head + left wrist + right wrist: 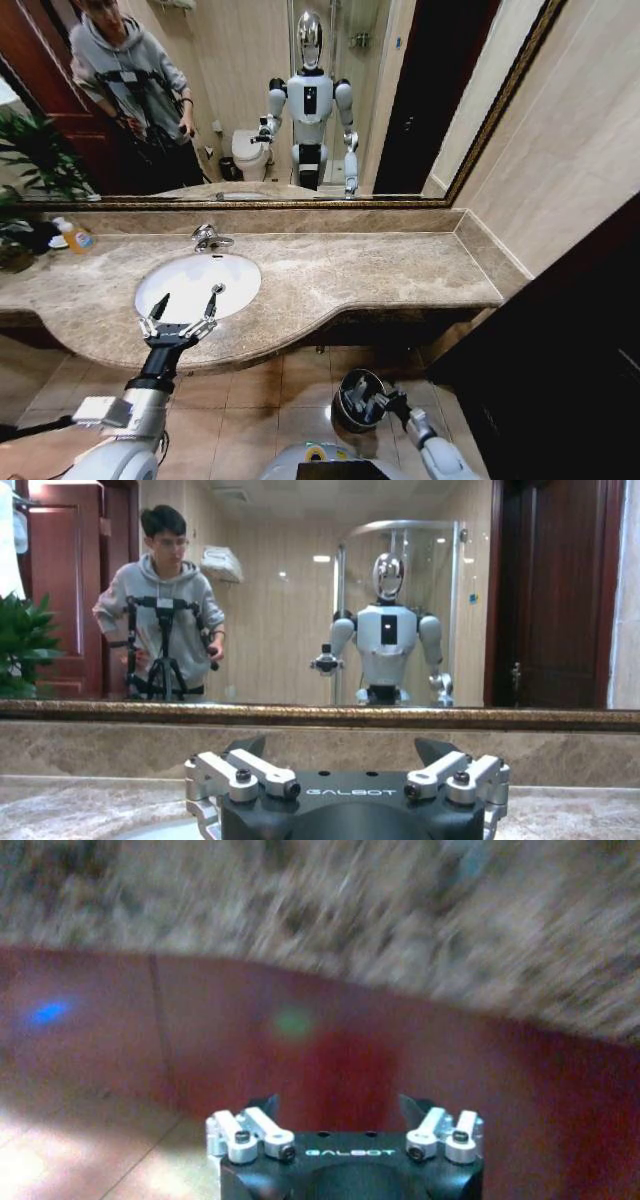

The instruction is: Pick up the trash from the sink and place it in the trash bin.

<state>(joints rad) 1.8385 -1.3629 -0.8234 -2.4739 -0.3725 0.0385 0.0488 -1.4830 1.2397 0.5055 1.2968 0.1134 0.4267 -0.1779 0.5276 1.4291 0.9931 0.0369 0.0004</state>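
Observation:
The sink (190,272) is a white oval basin set in the brown marble counter, and its bowl looks bare apart from the drain. The trash is in view. My left gripper (188,298) hovers over the basin's near rim, open with nothing between its fingers; in the left wrist view the left gripper (343,746) faces the mirror. Down on the floor, the dark trash bin (350,385) with a shiny rim stands below the counter. My right gripper (372,400) is right at the bin, open and empty. In the right wrist view the right gripper (340,1102) points at the counter's underside.
A chrome faucet (210,238) stands behind the basin. A clear bottle of orange liquid (78,238) and a plant (30,160) sit at the counter's far left. The marble counter (380,275) stretches right to a wall. A dark panel (560,350) closes the right side.

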